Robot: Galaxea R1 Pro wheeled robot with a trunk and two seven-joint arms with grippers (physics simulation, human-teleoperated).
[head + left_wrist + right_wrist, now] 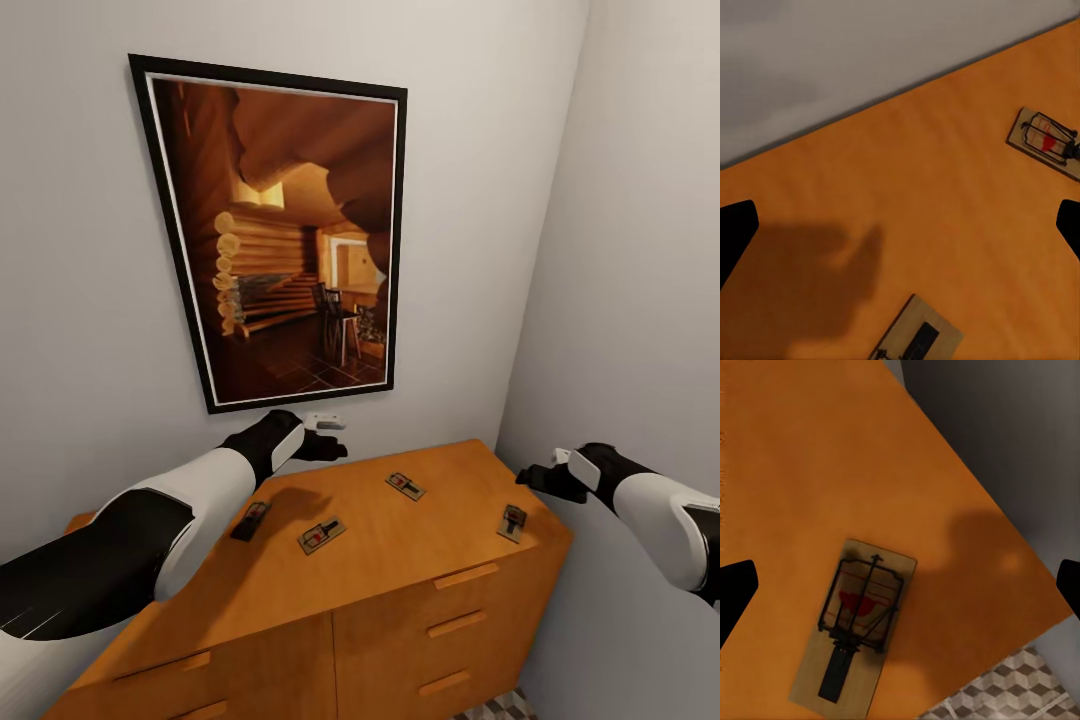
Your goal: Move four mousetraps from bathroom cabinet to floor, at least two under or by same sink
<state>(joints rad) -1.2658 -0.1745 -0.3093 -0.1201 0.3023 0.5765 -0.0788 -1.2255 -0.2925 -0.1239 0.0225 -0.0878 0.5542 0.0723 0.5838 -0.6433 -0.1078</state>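
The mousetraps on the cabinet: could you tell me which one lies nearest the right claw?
The mousetrap by the cabinet's right edge, just below the right claw; the other three lie further left.

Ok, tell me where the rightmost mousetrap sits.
In the head view, the mousetrap lies on the cabinet top near its right edge, just below the right gripper.

Cropped edges and tiny details

The left wrist view cuts one mousetrap (916, 339) at its lower edge and another (1048, 141) at the side. From the head, the cabinet (400, 560) runs off frame, and the traps' wire parts are too small to read.
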